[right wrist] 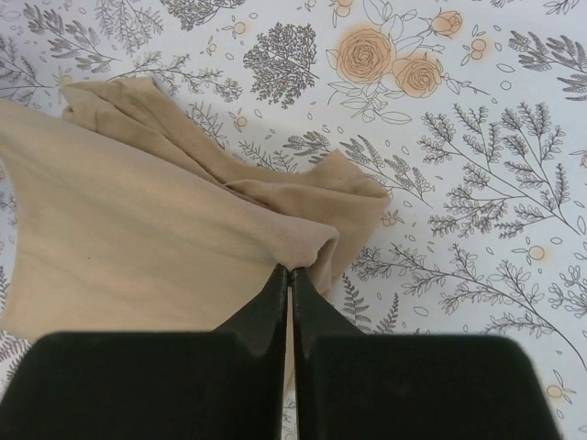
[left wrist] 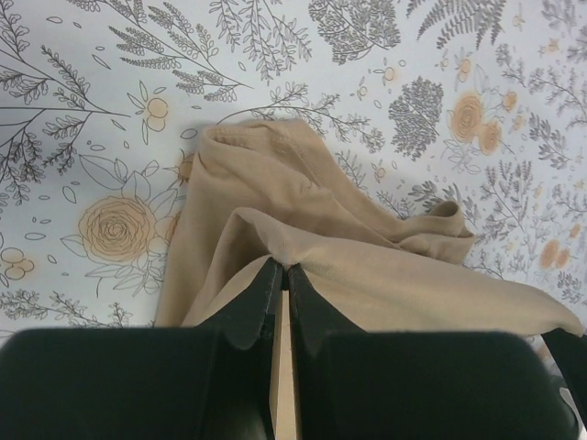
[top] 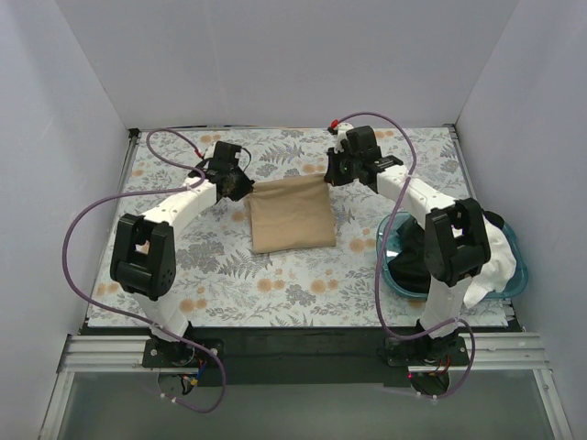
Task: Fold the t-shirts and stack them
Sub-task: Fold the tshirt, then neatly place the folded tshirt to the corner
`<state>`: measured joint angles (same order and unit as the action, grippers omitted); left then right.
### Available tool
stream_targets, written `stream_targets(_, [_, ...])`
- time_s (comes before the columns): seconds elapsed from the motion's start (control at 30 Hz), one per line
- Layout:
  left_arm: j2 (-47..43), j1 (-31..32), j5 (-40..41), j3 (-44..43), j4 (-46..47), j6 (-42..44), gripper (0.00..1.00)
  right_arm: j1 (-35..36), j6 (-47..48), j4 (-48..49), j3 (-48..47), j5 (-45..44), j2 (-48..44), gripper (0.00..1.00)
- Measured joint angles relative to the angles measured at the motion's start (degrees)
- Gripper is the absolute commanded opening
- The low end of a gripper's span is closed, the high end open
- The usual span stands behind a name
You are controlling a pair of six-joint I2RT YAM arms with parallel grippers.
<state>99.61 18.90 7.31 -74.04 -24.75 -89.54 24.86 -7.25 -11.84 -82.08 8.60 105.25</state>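
A tan t-shirt lies partly folded in the middle of the flowered table, its far edge lifted and stretched between both grippers. My left gripper is shut on the shirt's far left corner; the cloth bunches at the black fingertips. My right gripper is shut on the far right corner, with a fold of tan t-shirt pinched at its tips. A white t-shirt and a black t-shirt sit heaped in the basin at the right.
A teal round basin stands at the right edge of the table, beside the right arm. White walls close in the back and both sides. The flowered table cover shows bare on the left and along the front.
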Motion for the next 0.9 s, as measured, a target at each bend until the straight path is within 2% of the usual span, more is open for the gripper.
stream_targets(0.13, [3.3,-0.7,-0.6,-1.2,0.2,0.2,0.0,-0.5,-0.1,0.4,-2.9,0.5,4.6,0.01])
stream_targets(0.2, [4.9,-1.0,-0.7,-2.0,0.5,0.2,0.0,-0.8,-0.2,0.5,-4.3,0.7,7.1,0.05])
stream_targets(0.27, [6.1,-1.2,-0.7,-2.5,0.6,0.2,0.05,-1.2,-0.3,0.5,-6.2,0.9,9.8,0.06])
stream_targets(0.33, [7.3,-1.4,-0.7,-3.1,0.8,0.4,0.18,-1.5,-0.4,0.5,-8.4,1.0,12.7,0.11])
stream_targets(0.37, [7.9,-1.6,-0.7,-3.5,0.8,0.5,0.28,-1.6,-0.5,0.5,-9.6,1.0,14.0,0.39])
stream_targets(0.4, [8.5,-1.8,-0.7,-3.9,0.8,0.8,0.6,-1.7,-1.0,0.5,-10.6,1.0,15.1,0.6])
stream_targets(0.43, [8.9,-2.0,-0.9,-4.3,0.7,1.3,0.86,-1.8,-1.2,0.4,-11.5,1.0,16.0,0.79])
stream_targets(0.47, [9.2,-2.3,-1.2,-4.7,0.6,1.4,0.92,-1.9,-1.0,0.0,-12.5,1.1,16.8,0.98])
stream_targets(0.6, [9.0,-2.8,-2.5,-5.9,0.5,1.8,0.93,-2.3,0.2,-2.2,-16.1,2.3,17.1,0.98])
stream_targets(0.7, [6.8,-3.0,-3.9,-5.2,0.7,2.2,0.93,-2.4,0.2,-2.5,-14.5,3.2,13.5,0.98])
stream_targets(0.9, [-4.9,-2.8,-7.1,3.2,1.5,2.2,0.95,-2.4,-0.8,-1.1,2.3,4.7,-5.9,0.98])
